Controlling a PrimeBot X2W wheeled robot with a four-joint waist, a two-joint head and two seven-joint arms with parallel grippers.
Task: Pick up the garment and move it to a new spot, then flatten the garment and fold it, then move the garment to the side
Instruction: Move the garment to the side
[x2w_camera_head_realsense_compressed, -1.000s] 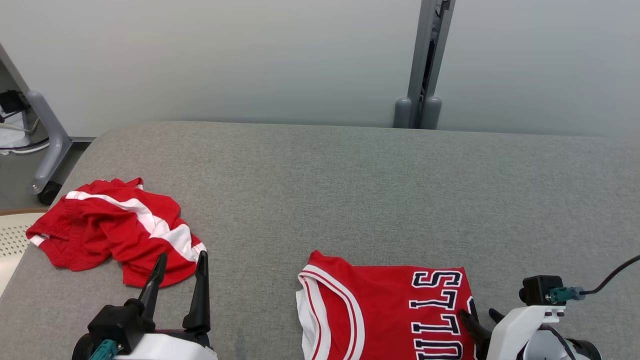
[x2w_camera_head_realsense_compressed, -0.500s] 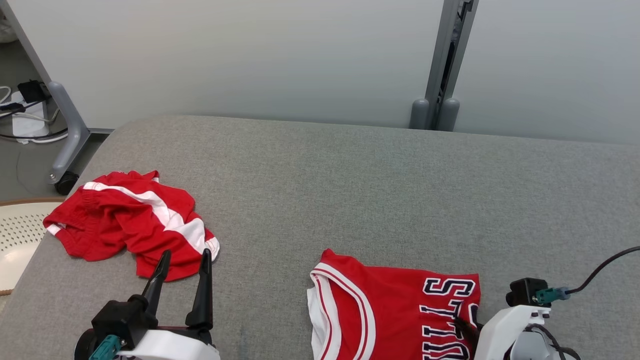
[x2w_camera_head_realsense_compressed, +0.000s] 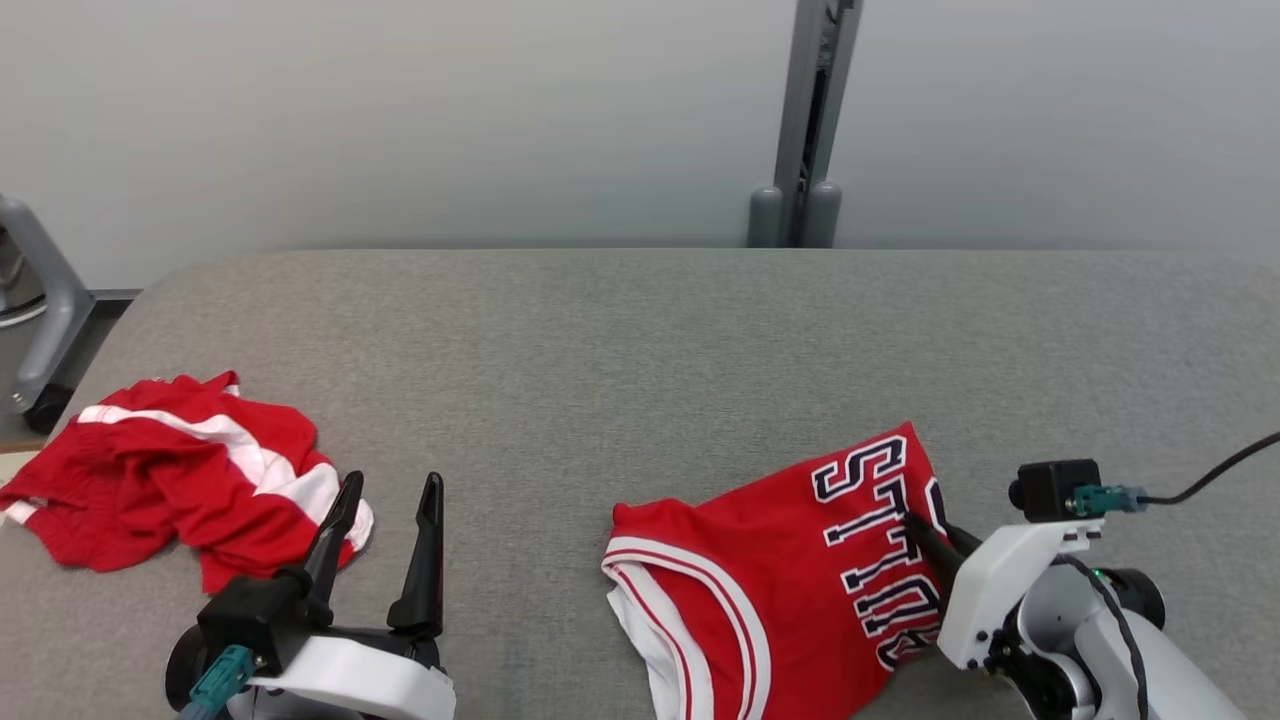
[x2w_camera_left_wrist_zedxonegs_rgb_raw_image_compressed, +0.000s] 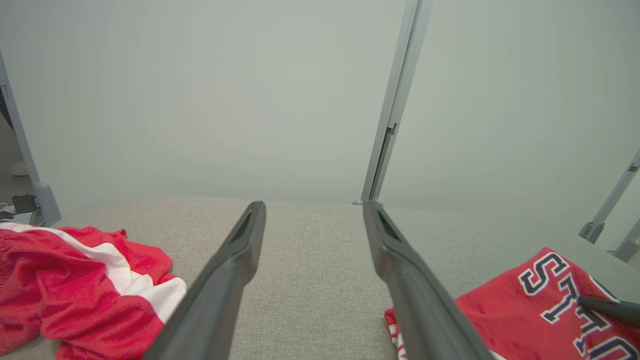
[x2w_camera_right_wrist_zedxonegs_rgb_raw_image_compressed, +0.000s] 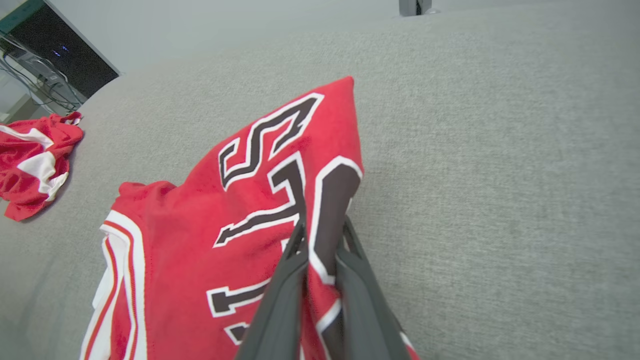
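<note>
Evidently last step (my judgement): right tool (x2w_camera_right_wrist_zedxonegs_rgb_raw_image_compressed: 322, 231) pinched on the lettered edge of the folded jersey (x2w_camera_head_realsense_compressed: 790, 570), near-right on the table (x2w_camera_head_realsense_compressed: 640, 340); left tool (x2w_camera_head_realsense_compressed: 392, 484) wide, empty; next, slide it sideways without unfolding.

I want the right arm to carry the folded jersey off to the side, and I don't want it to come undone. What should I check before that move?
1. Grip: ok. The right gripper is shut on the jersey, pinching its lettered edge.
2. Fold intact: cannot tell. The held corner is raised and the near part runs out of the head view.
3. Left gripper out of the way: ok. It is open and apart from the jersey.
4. Red shorts apart from the jersey: ok. They lie crumpled at the left end.
5. Room on the grey surface: ok. There is bare cloth beyond and to the right of the jersey.
</note>
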